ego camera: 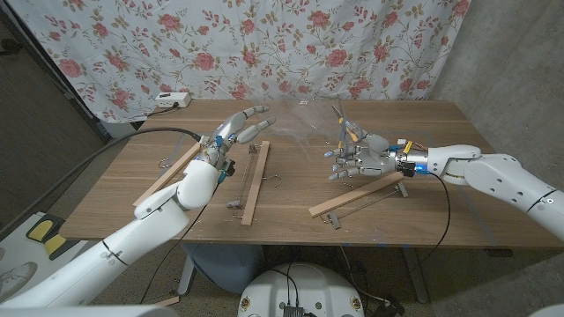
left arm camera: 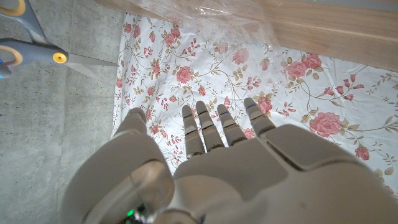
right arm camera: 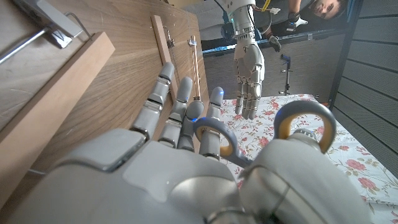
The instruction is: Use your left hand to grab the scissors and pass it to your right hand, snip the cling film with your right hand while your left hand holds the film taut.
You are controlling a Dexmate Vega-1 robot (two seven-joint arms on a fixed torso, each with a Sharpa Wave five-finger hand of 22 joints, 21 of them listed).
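Head view: your right hand (ego camera: 357, 158) grips the scissors (ego camera: 345, 126), blades pointing up, right of centre; left hand (ego camera: 236, 132), fingers apart, reaches toward the film (ego camera: 295, 123) at the far middle.

Left wrist view: fingers (left arm camera: 205, 124) spread, empty.

Right wrist view: scissors' loops (right arm camera: 298, 124) held.

Handover looks done; next, tension the film, then snip.

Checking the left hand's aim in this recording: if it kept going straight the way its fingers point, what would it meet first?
The left hand points up and away over the table. Likely the cling film comes first, stretched just beyond its fingertips; behind it hangs the floral curtain. Depth is hard to judge, since the film is nearly transparent.
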